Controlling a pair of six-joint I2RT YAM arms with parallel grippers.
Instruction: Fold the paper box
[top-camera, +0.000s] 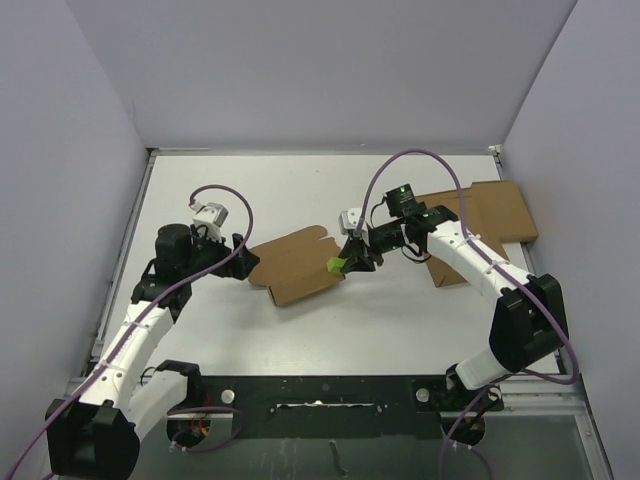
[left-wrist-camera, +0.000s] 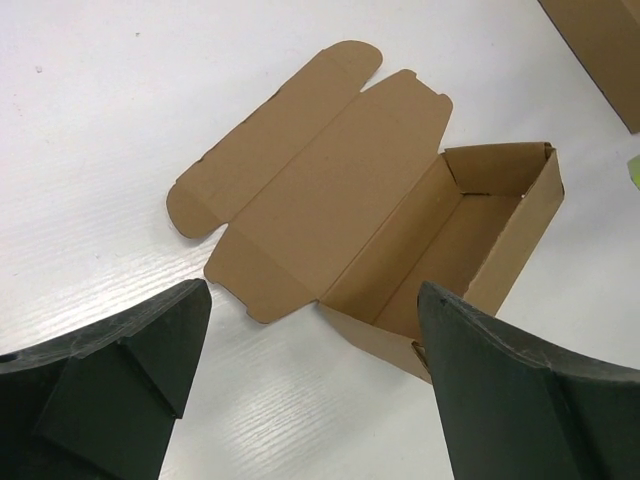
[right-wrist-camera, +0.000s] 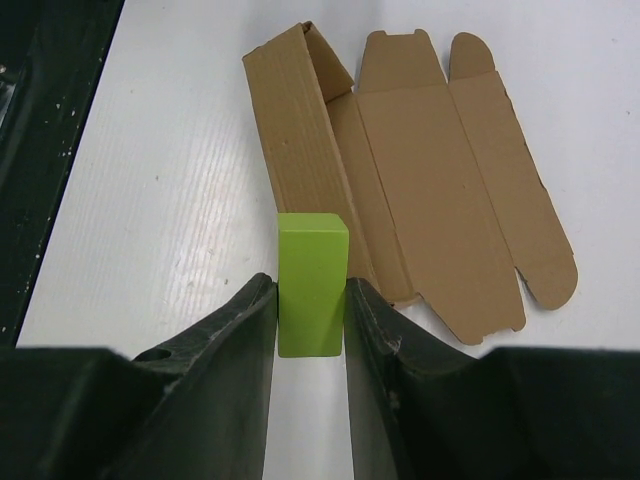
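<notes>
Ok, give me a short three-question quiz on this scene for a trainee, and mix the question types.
1. True or false: the right hand is shut on a small lime-green rectangular block.
2. The left hand is: A) open and empty, B) shut on the green block, C) shut on a box flap.
3. Fill in: the lid panel of the brown die-cut cardboard paper box lies ____ on the white table.
Key: 1 true; 2 A; 3 flat.
</notes>
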